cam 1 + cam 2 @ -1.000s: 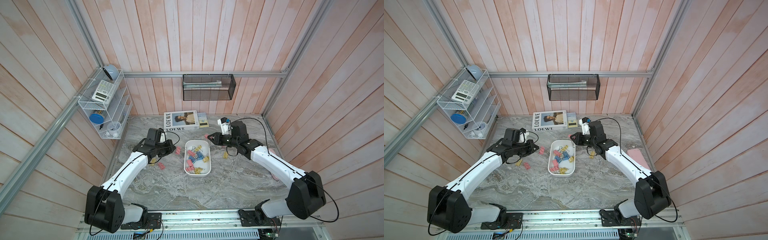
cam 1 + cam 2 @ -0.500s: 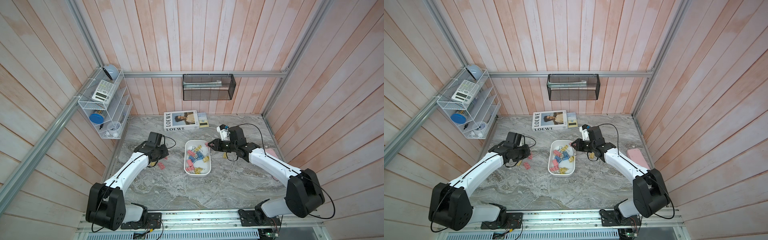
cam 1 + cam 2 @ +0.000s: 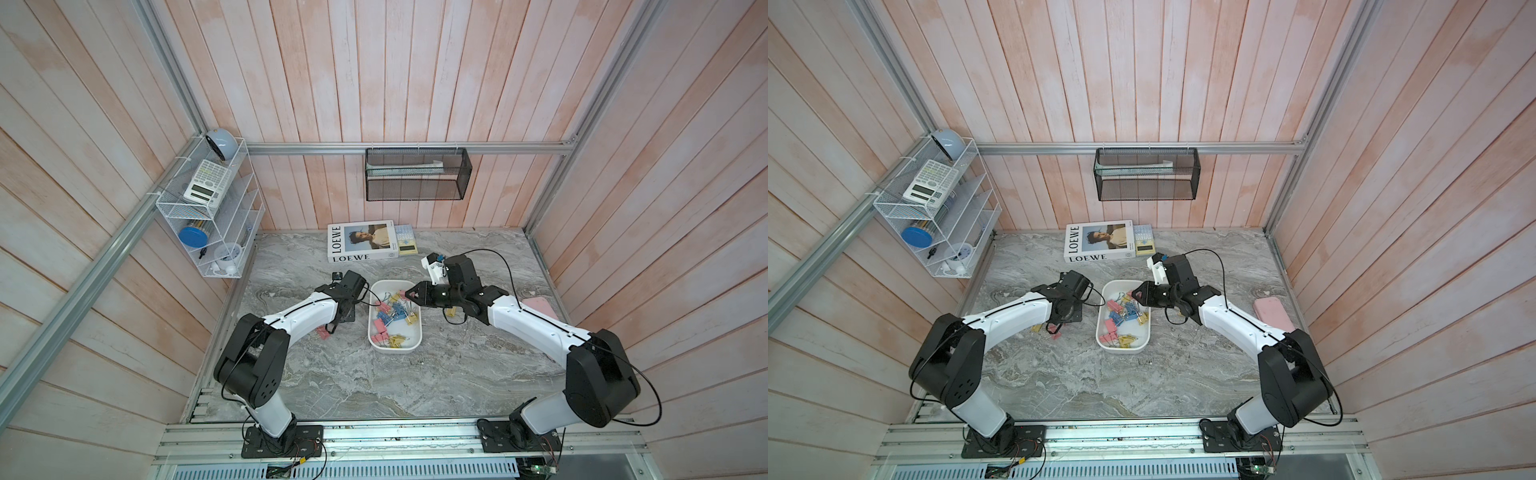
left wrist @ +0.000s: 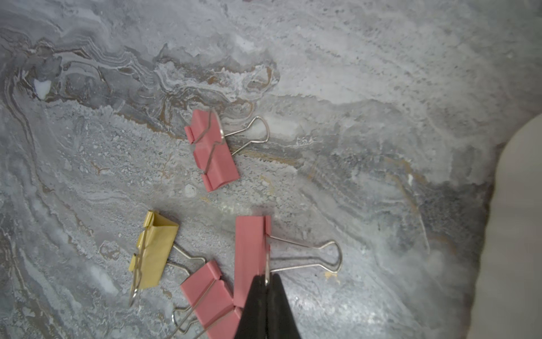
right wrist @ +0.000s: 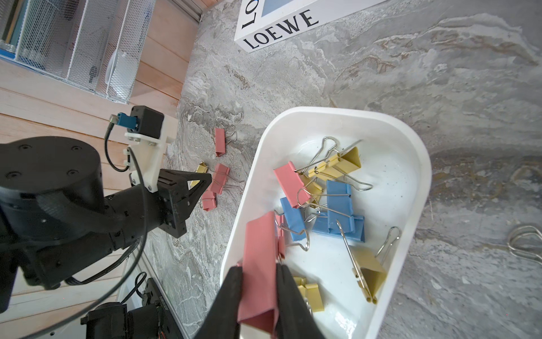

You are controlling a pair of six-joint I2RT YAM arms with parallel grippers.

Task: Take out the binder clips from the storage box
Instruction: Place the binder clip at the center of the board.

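Right pincer grasping pink clip over storage box, clip end cropped. Left pincer clenched on second pink clip handle, fingers cropped.

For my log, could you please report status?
Right gripper: jaws shut on a pink metal binder clip over the shallow white plastic storage box. Left gripper: jaws shut on the wire handle of another pink clip, outside it. Nothing blocking.

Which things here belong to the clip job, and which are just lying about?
Job: binder clips, tray, left gripper, right gripper.
Lying about: book, calculator, pink case, wire rack, mesh basket.
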